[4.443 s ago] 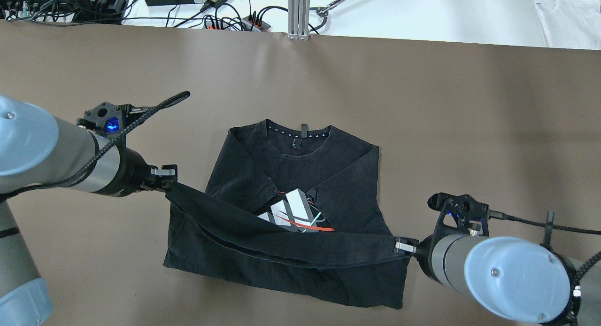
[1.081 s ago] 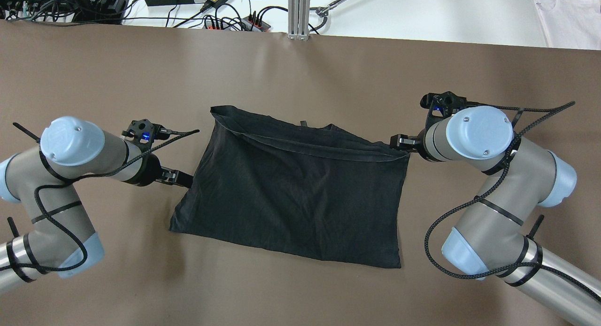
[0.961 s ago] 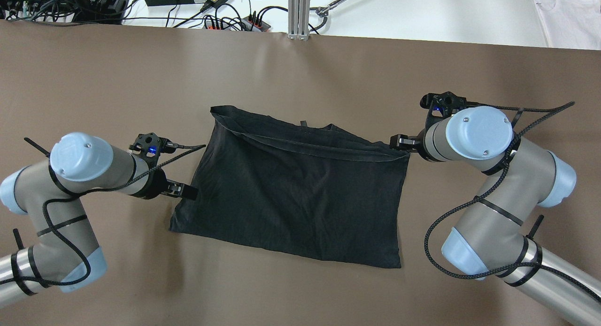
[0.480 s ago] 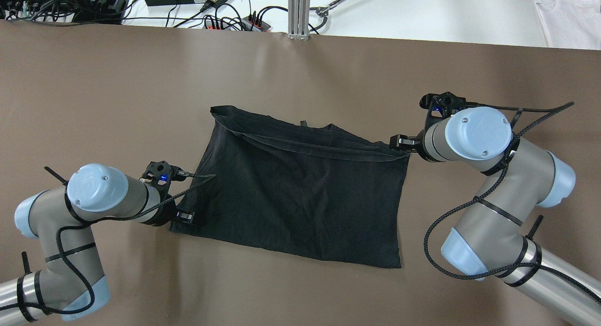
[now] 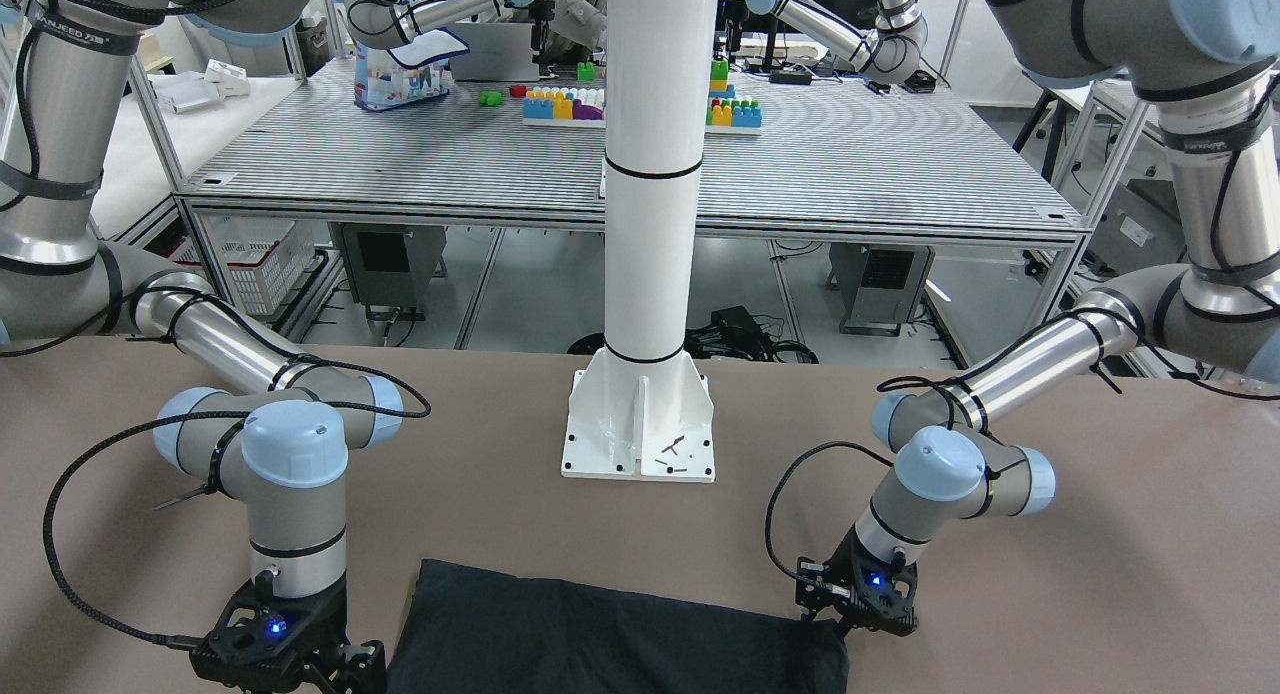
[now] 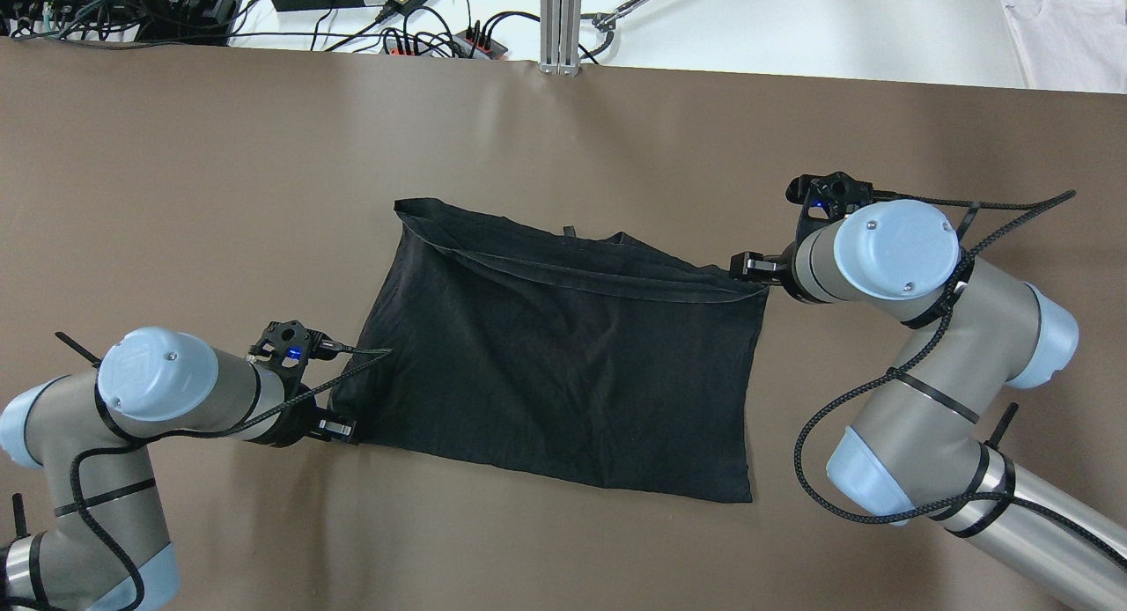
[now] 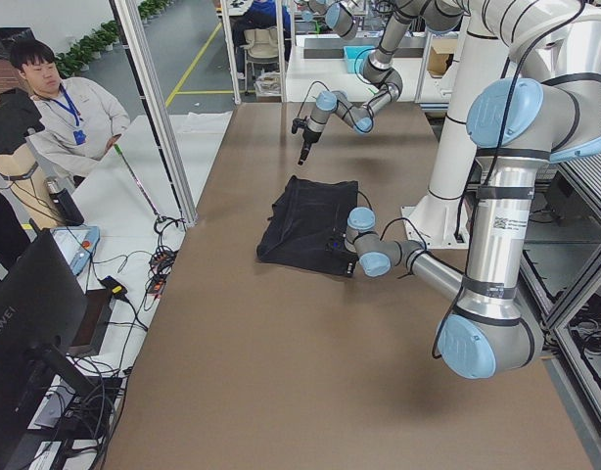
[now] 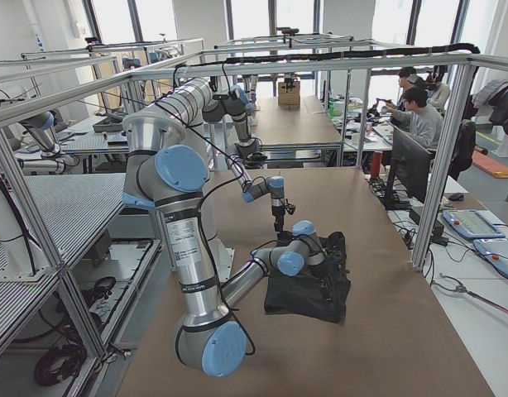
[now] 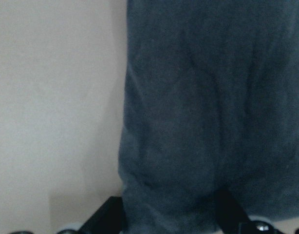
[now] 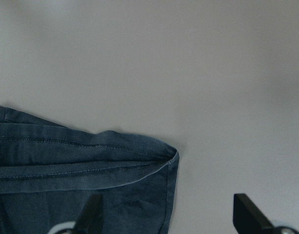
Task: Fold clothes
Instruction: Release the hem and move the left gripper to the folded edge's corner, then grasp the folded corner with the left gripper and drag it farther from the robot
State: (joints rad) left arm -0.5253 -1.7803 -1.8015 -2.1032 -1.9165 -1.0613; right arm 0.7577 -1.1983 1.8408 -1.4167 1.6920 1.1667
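Observation:
The clothes [image 6: 563, 364] are one black piece lying flat on the brown table [image 6: 563, 136], folded into a rough rectangle with a doubled hem along the far side. My left gripper [image 6: 339, 430] sits low at the piece's near-left corner. In the left wrist view its fingers [image 9: 104, 220] stand apart with the clothes [image 9: 198, 122] running down between them. My right gripper [image 6: 745, 266] rests at the far-right corner, open. In the right wrist view the hemmed corner of the clothes [image 10: 140, 161] lies between the spread fingers [image 10: 90, 214]. The front view shows the clothes [image 5: 600, 634] at its bottom edge.
A white pillar [image 5: 650, 174] on a base plate [image 5: 640, 434] stands on the robot's side of the table. Cables and power bricks [image 6: 352, 3] lie beyond the far edge, with a white shirt [image 6: 1065, 39] at the far right. A person [image 7: 70, 108] is beyond the table's far edge.
The lifted near hem has been carried over onto the far side and let go. Within the last second my left arm slid back along the left edge to the near-left corner; the right arm stayed put.

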